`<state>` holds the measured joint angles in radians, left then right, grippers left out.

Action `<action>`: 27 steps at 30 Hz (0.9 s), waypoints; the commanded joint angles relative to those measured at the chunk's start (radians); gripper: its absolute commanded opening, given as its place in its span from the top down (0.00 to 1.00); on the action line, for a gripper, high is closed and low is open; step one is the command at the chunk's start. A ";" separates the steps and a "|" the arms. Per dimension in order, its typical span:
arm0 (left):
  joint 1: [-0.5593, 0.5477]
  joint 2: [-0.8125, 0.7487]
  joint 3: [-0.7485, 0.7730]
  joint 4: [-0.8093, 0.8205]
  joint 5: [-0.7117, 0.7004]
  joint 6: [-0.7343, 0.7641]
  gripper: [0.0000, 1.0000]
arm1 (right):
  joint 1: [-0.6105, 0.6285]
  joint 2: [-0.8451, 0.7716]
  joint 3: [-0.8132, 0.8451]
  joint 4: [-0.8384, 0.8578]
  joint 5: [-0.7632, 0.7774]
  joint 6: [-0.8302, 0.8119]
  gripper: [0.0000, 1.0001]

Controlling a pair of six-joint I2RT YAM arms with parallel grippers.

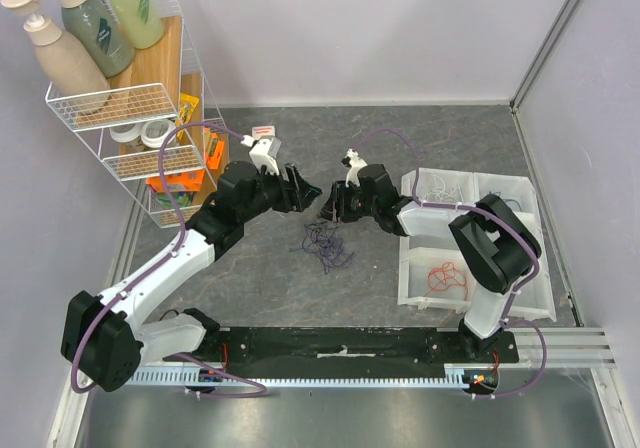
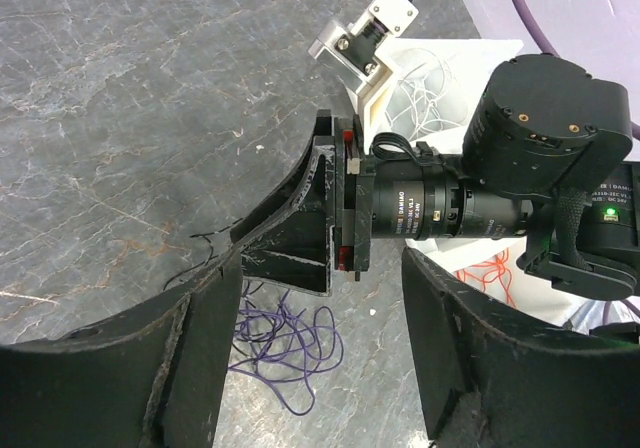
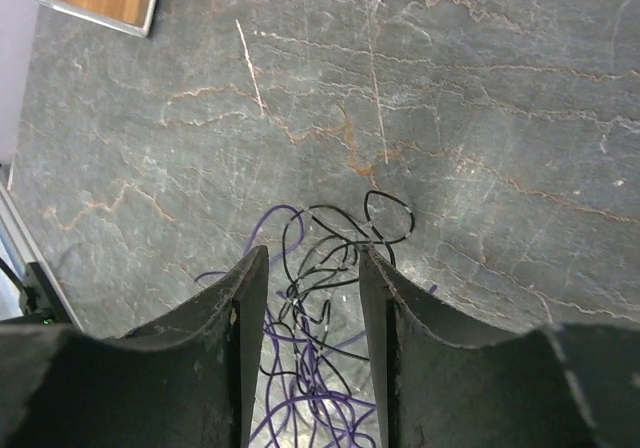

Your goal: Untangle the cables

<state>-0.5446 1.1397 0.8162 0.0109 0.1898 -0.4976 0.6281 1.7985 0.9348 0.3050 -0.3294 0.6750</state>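
The right end effector [image 3: 312, 258] stands half-open, straddling the tangle of thin purple and black wire cables [image 1: 325, 240]. The left end effector [image 2: 320, 256] gapes wide and empty. The strands look light, limp and snag-prone, so I'd pinch one free outer loop. The grey stone-look counter [image 3: 480, 88] lies bare beyond, with a white plastic compartment tray [image 1: 480, 176] close on the right.

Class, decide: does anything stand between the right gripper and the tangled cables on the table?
Nothing visible does. The right gripper stands open directly astride the purple and dark cables, with no other object between them.
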 commanded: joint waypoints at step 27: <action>0.011 0.069 0.063 0.037 0.217 -0.027 0.28 | -0.050 -0.052 -0.057 0.121 -0.155 0.029 0.99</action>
<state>-0.5388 1.2049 0.8310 0.0303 0.3584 -0.5159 0.5743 1.8214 0.9218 0.3157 -0.4255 0.6388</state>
